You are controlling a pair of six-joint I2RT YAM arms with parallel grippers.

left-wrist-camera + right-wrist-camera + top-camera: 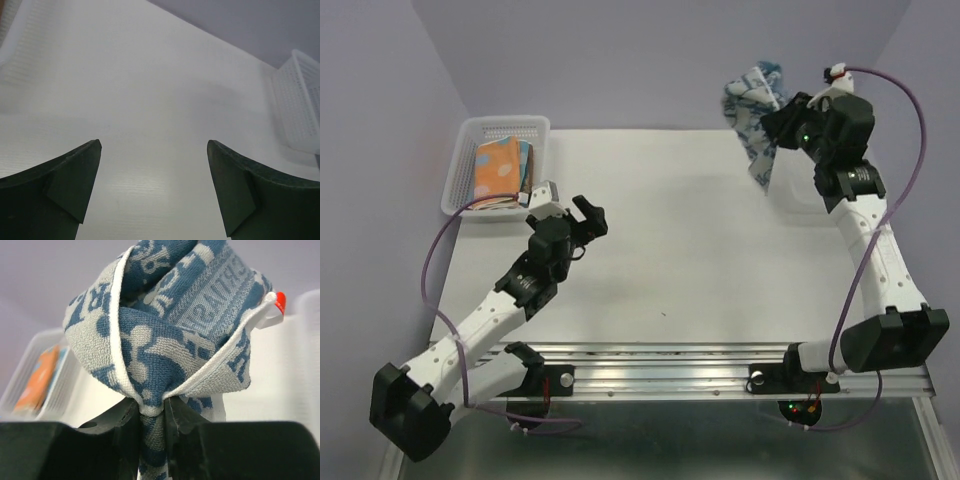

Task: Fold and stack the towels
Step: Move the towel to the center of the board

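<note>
Left gripper: I see my left gripper (568, 203) over the left half of the table (670, 230), just near of the basket (505, 120) and clear of it. Its jaws stand wide apart with nothing between them; through the left wrist camera (154, 150) I get only bare table (150, 75) between the two dark fingers (75, 175).

Right gripper: my right gripper (782, 115) is up in the air at the far right corner of the table. Its jaws are pinched tight on the towel (752, 110).

Towel: blue and white, patterned, bunched up. It is off the table, and one end hangs down from the jaws toward the near side of the table. In the right wrist camera the cloth (165, 325) balloons out above the fingers (115, 440), and a narrow twist of it runs down between them (150, 415).

Basket: white mesh, sitting in the far left corner of the table. From the right wrist I see it blurred at the left (30, 360).

Basket contents: a folded orange towel (498, 170) with pale dots lies on top, with a blue towel (525, 160) beside it toward the right wall. The right wrist view also catches the orange one (37, 377).

Table: white, and no cloth is lying on it.
</note>
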